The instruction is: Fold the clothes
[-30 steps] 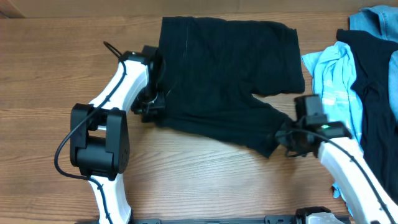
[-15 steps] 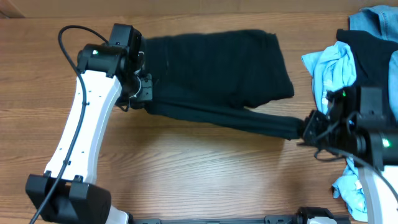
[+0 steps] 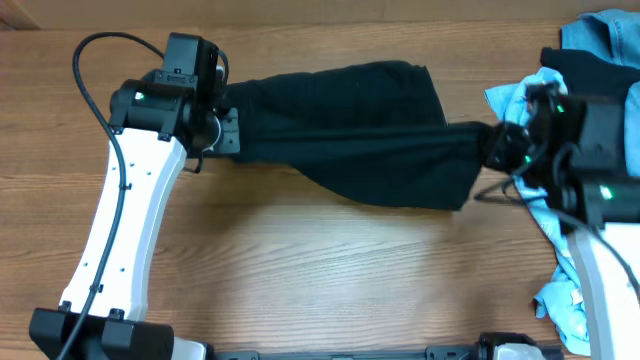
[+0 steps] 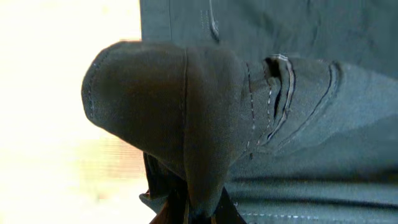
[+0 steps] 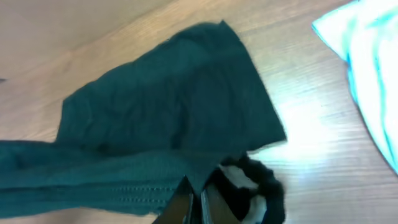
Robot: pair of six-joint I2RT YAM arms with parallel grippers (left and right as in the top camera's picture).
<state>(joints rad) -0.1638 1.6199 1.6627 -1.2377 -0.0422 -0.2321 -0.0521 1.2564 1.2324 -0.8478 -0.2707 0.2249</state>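
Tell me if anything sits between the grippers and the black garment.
Nothing visible does: the left gripper and right gripper both pinch the plain black fabric garment, stretched between them.

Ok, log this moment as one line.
left pincer: shut on black garment | right pincer: shut on black garment | stretched between both

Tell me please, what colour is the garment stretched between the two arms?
The garment is plain black, seen best in the overhead view.
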